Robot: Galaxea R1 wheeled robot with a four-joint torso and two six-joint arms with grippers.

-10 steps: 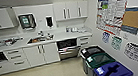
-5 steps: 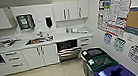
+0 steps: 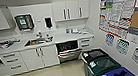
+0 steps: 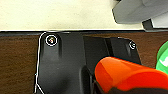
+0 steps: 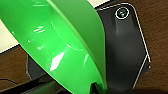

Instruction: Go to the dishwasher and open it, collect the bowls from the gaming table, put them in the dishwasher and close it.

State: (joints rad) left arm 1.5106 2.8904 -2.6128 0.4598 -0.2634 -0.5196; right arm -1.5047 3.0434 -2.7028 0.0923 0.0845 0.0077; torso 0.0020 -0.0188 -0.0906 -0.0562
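Right wrist view: green bowl [image 5: 67,47], shiny smooth plastic, tilted, rim running to pincer at 6 o'clock; grip hidden, cannot tell. Left wrist view: orange bowl [image 4: 125,75], smooth, round, at 5 o'clock; pincer state cannot tell. Head view: dishwasher [image 3: 68,51] under white desk [image 3: 67,37], door open, dark inside. Bins [image 3: 103,66] at 4 o'clock.

Wide black wrist plate [image 4: 62,67], rounded corners, thin white edge line, ringed round fittings.
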